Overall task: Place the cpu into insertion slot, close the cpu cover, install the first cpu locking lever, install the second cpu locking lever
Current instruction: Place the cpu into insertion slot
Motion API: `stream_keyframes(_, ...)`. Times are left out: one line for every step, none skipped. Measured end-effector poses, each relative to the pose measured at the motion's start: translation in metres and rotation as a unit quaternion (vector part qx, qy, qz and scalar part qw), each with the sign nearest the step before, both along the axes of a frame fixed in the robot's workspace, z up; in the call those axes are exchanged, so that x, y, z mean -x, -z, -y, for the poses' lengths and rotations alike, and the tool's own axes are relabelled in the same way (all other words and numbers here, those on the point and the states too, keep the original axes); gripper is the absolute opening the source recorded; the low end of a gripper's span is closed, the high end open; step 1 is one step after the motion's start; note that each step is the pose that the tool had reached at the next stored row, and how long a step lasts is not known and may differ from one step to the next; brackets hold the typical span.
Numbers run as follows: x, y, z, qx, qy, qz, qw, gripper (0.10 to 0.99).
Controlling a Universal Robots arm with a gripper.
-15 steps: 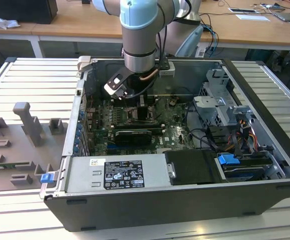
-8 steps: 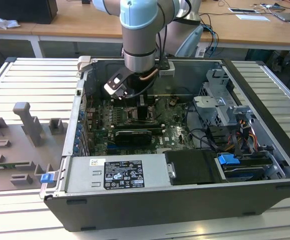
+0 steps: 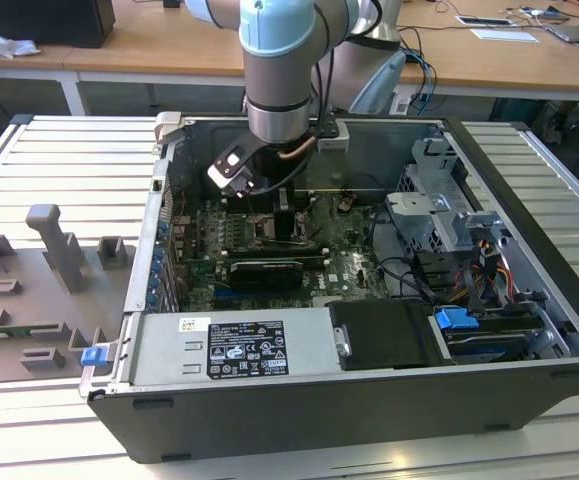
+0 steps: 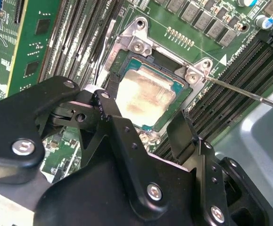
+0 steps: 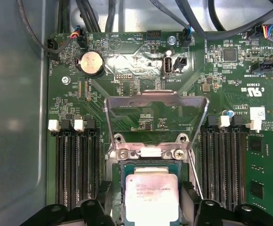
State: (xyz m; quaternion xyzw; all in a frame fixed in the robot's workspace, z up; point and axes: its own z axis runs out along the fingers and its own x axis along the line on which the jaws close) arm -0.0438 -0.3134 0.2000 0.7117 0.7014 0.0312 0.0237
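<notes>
grey slatted metal bench w/ wooden desks behind | open pc case on bench | cpu sits in insertion slot | gripper just above, jaws apart, cpu btwn fingers | cpu cover hinged up, not shut

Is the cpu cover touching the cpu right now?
Apart. In the first wrist view the cpu cover stands swung open beyond its hinge, board showing through its window; the cpu lies uncovered in the insertion slot.

Matt grey metal cpu, shiny metal cpu cover
</notes>
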Motion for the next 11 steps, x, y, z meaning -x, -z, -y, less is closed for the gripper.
stream_keyframes(0.0, -0.0014, 0.0, 0.0001, 0.0, 0.0, 1.0, 0.675)
stream_keyframes(0.0, -0.0031, 0.0, 0.0002, 0.0, -0.0001, 1.0, 0.675)
stream_keyframes(0.0, -0.005, 0.0, 0.0003, 0.0, -0.0001, 1.0, 0.675)
stream_keyframes(0.0001, -0.0074, 0.0, 0.0004, 0.0, -0.0005, 1.0, 0.675)
stream_keyframes(0.0, -0.0098, 0.0, 0.0004, 0.0, -0.0011, 1.0, 0.596)
stream_keyframes(-0.0001, -0.0113, 0.0, 0.0004, 0.0, -0.0018, 1.0, 0.533)
stream_keyframes(-0.0003, -0.0124, 0.0, 0.0003, 0.0, -0.0025, 1.0, 0.533)
stream_keyframes(-0.0006, -0.0141, 0.0, 0.0003, 0.0, -0.004, 1.0, 0.471)
stream_keyframes(-0.0011, -0.0158, 0.0, 0.0004, 0.0, -0.0067, 1.0, 0.353)
stream_keyframes(-0.0016, -0.0169, 0.0, 0.0004, 0.0, -0.0089, 1.0, 0.29)
stream_keyframes(-0.0018, -0.0183, 0.0, 0.0004, 0.0, -0.0106, 0.9999, 0.169)
